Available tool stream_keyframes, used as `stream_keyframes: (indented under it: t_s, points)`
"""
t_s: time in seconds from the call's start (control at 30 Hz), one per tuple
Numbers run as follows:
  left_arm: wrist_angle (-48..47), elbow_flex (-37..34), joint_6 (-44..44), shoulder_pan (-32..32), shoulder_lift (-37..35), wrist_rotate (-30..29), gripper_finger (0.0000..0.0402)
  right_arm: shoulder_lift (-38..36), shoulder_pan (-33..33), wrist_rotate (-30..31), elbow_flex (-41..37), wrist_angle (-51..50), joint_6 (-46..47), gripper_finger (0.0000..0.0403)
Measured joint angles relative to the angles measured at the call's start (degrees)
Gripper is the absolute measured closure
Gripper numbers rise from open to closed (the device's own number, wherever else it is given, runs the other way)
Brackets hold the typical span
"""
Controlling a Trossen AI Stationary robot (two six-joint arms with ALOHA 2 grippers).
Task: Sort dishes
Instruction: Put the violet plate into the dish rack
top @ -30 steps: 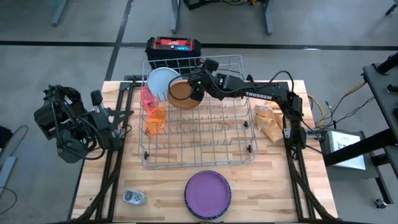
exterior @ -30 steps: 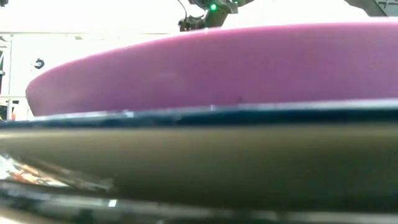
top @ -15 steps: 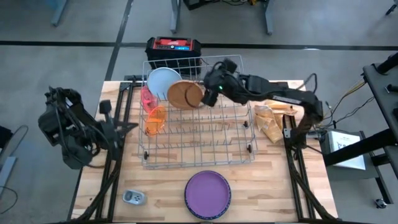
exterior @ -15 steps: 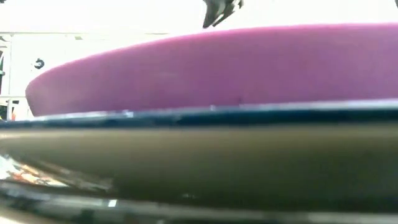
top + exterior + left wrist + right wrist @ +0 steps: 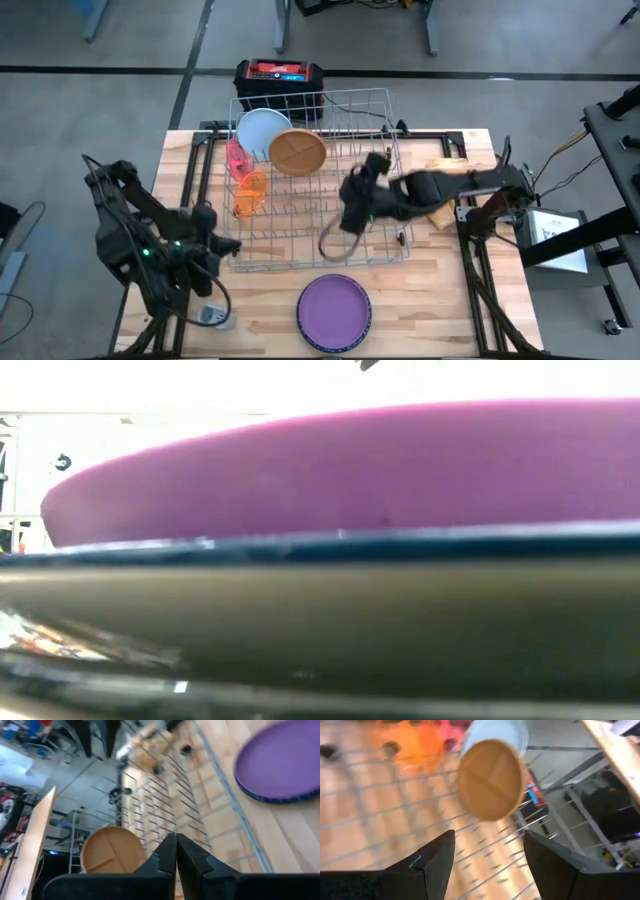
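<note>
The brown divided plate stood on edge in the back slots of the wire rack, its face showing 3 compartments split by raised ridges, 1 large and 2 smaller. Just behind it on the left side leaned the light blue plate, also upright and partly covered by the brown one. In the right wrist view the brown plate looked round and matte tan, with the pale plate edge above it. A pink cup and an orange cup, both translucent, lay on their sides at the left end of the rack. The purple plate lay flat on the wooden table in front of the rack, with a dark blue rim showing beneath its edge; in the low view it filled the picture as a broad purple band above darker layers.

The right gripper hung over the front middle of the rack, its 2 fingers partly open and empty. The left gripper sat at the rack's front left corner, fingers pressed together with nothing between them. A small grey-white device rested near the table's front left edge.
</note>
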Motion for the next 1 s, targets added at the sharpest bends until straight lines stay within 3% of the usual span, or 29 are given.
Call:
stream_keyframes:
  t_s: [0.17,0.57,0.83,1.0]
  points:
    - [0.22,-0.03,0.32,-0.07,3.48,4.48,0.0401,-0.09,7.12,0.07,-3.56,-0.79,7.54,0.0172]
    - [2.51,-0.03,-0.16,-0.09,12.14,5.04,0.0401,0.0,22.55,0.17,-13.28,-0.28,30.67,0.0187]
    - [3.61,-0.44,-0.19,-0.22,18.27,5.07,0.0402,0.04,30.81,-0.26,-23.31,13.28,32.67,0.0178]
    - [4.56,-1.55,-0.86,-0.22,20.89,4.58,0.0402,0.38,32.49,-0.17,-26.66,18.89,39.85,0.0179]
